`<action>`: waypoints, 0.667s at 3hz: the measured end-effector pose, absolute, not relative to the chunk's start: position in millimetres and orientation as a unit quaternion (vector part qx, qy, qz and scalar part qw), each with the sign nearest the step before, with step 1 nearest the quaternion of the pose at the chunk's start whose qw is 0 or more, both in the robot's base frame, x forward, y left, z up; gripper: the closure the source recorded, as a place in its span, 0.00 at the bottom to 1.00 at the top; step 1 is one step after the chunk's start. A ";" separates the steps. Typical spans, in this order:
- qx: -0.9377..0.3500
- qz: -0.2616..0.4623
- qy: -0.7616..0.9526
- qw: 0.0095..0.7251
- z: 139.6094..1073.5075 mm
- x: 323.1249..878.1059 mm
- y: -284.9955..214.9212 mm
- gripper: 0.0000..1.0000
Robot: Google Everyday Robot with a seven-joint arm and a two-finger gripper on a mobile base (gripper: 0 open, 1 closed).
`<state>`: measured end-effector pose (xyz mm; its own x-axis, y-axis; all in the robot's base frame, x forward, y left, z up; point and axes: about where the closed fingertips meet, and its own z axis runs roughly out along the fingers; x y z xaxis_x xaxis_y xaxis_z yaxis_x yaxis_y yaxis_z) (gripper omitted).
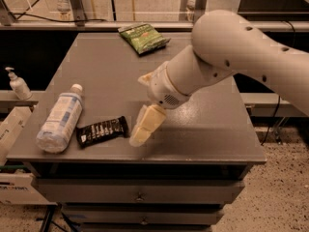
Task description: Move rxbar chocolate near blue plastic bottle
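The rxbar chocolate (102, 131), a flat black wrapper with white lettering, lies on the grey table (207, 129) near its front left edge. The blue plastic bottle (60, 120) lies on its side just left of the bar, cap pointing away; a small gap separates them. My gripper (144, 103) hovers just right of the bar, lifted off it. It is open and empty. One cream fingertip (143, 129) hangs close to the bar's right end, and the other shows higher up.
A green snack bag (143, 37) lies at the table's far edge. A small white pump dispenser (18, 84) stands on a shelf off the table's left side. A cardboard box (12, 129) sits low at the left. Drawers run below the tabletop.
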<state>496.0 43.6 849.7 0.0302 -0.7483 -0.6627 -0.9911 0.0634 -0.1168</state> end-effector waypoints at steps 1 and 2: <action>-0.632 0.197 0.689 0.297 854.1 526.7 -10.8 0.00; -0.601 0.181 0.713 0.313 874.0 559.2 -81.4 0.00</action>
